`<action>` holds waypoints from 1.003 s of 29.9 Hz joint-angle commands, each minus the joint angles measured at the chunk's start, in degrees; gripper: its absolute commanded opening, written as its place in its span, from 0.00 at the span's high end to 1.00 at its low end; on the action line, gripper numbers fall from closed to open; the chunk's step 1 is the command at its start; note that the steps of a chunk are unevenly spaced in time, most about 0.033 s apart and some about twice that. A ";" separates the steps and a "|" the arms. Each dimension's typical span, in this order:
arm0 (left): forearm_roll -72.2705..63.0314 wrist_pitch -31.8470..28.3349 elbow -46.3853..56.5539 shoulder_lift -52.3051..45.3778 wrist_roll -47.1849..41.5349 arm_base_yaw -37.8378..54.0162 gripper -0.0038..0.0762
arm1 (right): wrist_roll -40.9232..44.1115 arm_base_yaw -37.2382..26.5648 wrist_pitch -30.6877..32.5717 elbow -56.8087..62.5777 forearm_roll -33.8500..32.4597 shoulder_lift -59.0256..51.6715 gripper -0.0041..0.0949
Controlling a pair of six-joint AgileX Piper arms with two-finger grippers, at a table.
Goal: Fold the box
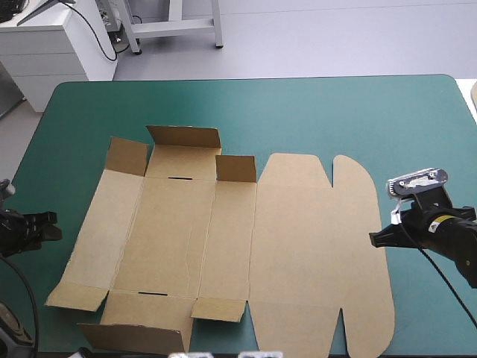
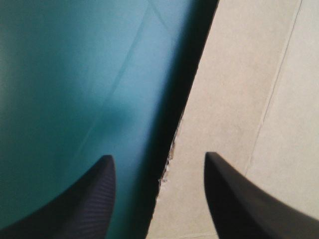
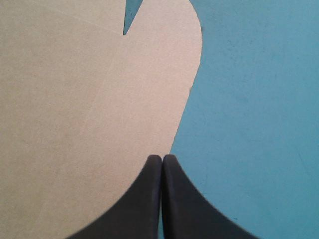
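I see the left end effector (image 2: 157, 155) spread astride the left edge of the box (image 2: 239, 74), and the right end effector (image 3: 162, 158) pressed together at its right edge. The box lies nearly flat on the surface (image 1: 358, 112). By my reading, only the far flaps (image 1: 185, 136) stand and the walls are not yet raised.

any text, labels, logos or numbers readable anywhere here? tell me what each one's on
No text can be read in any view.
box: plain brown board, no print.
teal-green cover: no marks.
left gripper, right gripper: no lettering on the black fingers.
right arm's wrist: a tiny yellow spot, too small to read.
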 commanded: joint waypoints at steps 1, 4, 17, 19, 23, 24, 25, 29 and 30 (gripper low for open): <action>-2.29 3.50 1.42 -1.38 1.47 0.19 0.35 | -0.56 -0.54 -3.31 -1.43 0.08 -0.63 0.97; -3.19 2.45 4.58 -1.38 6.30 0.19 0.36 | -0.78 -0.54 -3.31 -1.43 0.08 -0.63 0.97; -8.23 4.69 7.97 4.97 12.01 0.19 0.36 | -0.78 -0.54 -3.33 -1.43 0.08 -0.63 0.97; -8.58 4.69 7.97 5.72 11.88 0.19 0.36 | -0.78 -0.54 -3.07 -1.43 0.08 -0.63 0.97; -11.32 4.69 7.97 6.09 11.88 -0.19 0.36 | -0.78 -0.54 -3.17 -1.43 0.08 -0.63 0.97; -11.45 4.69 7.97 6.09 11.88 -0.70 0.36 | -0.78 -0.54 -3.17 -1.43 0.08 -0.63 0.97; -11.45 4.69 7.97 6.09 11.72 -1.60 0.36 | -0.78 -0.54 -3.29 -1.43 0.08 -0.63 0.97; -10.61 4.69 7.97 6.09 11.05 -7.09 0.36 | -0.78 -0.54 -4.20 -1.43 0.19 -0.63 0.97; -9.87 4.69 7.97 6.09 10.79 -8.78 0.36 | -0.78 -0.54 -4.65 -1.43 0.29 -0.63 0.97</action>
